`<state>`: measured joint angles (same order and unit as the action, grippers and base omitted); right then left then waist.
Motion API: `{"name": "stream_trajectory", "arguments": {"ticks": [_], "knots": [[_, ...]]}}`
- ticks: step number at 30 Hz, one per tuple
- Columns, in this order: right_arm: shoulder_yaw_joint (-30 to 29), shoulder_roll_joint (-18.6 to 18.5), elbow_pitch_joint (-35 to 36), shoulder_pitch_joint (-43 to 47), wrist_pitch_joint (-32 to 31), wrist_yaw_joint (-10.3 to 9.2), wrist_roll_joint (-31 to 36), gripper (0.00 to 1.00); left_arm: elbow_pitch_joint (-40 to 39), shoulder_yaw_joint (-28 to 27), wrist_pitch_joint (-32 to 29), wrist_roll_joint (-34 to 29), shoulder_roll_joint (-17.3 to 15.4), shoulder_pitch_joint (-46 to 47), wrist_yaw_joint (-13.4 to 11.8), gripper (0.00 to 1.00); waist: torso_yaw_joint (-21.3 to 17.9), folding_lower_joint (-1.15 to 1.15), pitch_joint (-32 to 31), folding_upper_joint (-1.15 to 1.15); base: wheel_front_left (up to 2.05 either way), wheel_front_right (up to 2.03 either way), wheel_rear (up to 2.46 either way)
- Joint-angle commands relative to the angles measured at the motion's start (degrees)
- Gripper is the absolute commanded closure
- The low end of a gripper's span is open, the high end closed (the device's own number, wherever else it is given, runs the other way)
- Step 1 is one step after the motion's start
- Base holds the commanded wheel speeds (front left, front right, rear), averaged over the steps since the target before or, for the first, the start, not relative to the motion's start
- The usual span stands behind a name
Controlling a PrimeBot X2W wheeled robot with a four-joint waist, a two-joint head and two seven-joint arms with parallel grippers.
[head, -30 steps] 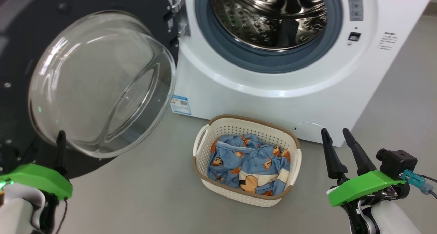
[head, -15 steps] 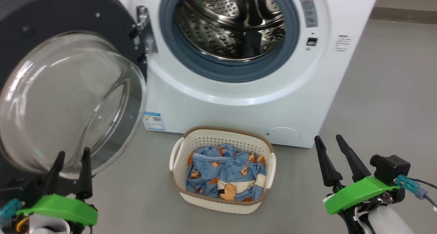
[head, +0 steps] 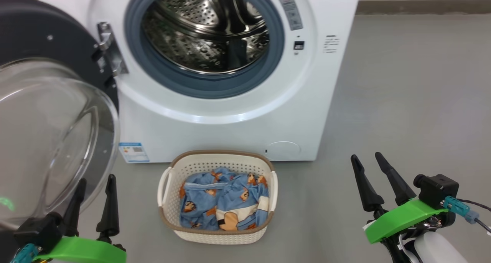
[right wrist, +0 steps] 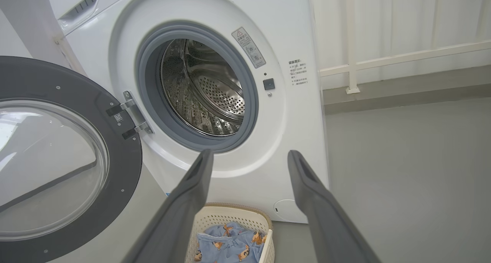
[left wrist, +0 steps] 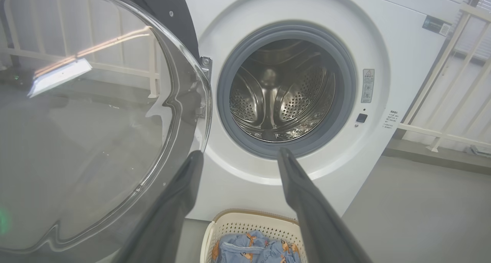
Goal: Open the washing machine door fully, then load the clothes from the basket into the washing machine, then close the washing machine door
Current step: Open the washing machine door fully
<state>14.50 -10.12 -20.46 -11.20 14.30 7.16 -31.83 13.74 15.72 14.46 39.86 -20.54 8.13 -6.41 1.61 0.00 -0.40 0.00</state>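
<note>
Against a second earlier, the head view had swung so that the washing machine [head: 230, 129] sat further left in it. The machine itself seemed not to have shifted. The left gripper [head: 97, 178] had changed most: before, only one of its fingers showed against the glass, and now both stood apart with nothing between them, left of the machine's front. The right gripper [head: 365, 156] looked the same as before, jaws wide and empty, off the machine's right corner. The washing machine door [head: 46, 36] hung swung out from its hinge [head: 109, 52] on the machine's left side, its dark grey inner face turned outward. Its glass window [head: 50, 140] bulged towards the left gripper. From the left wrist view one finger overlapped the glass rim, and I could not tell whether it touched or merely stood in front. The steel drum [head: 203, 33] lay open inside the grey seal [head: 161, 79]. On the floor [head: 402, 102] just in front of the machine sat the basket [head: 215, 236], below the open drum mouth. The clothes [head: 222, 201] lay heaped inside it, as far as I could see undisturbed. A blue label sticker [head: 133, 152] sat low on the machine's front, left of the basket. A pale railing [right wrist: 383, 59] ran behind the machine to its right.
</note>
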Motion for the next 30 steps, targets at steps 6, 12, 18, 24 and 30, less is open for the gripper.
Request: {"name": "stream_trajectory", "arguments": {"ticks": [6,12,18,24,30], "knots": [[1.14,-1.48,1.51,-2.24,0.70,0.33,0.61,0.00,-3.44,-2.43,0.46,-1.70,-0.84,-0.03,-1.41,0.00,-3.78,0.00,-0.10,0.00,0.00,0.00,0.00],[-0.78,-2.26,1.97,-2.66,0.70,0.33,2.45,0.00,-4.32,-2.59,0.51,-2.97,0.21,-0.63,-1.50,0.00,-5.11,0.00,0.07,0.00,0.00,0.00,0.00],[-2.06,-2.69,1.87,-2.59,0.70,0.33,3.92,0.00,-4.22,-3.08,0.52,-3.78,1.18,-0.98,-0.80,0.00,-5.69,0.00,0.35,0.00,0.00,0.00,0.00],[-2.54,-2.89,1.94,-2.33,0.70,0.33,4.79,0.00,-4.01,-3.90,0.53,-4.04,2.10,-1.32,0.51,0.00,-5.85,0.00,0.59,0.00,0.00,0.00,0.00],[-2.49,-3.01,2.09,-2.05,0.70,0.33,5.22,0.00,-3.59,-4.39,0.53,-4.70,2.77,-1.50,1.61,0.00,-5.67,0.00,0.89,0.00,0.00,0.00,0.00]]}}
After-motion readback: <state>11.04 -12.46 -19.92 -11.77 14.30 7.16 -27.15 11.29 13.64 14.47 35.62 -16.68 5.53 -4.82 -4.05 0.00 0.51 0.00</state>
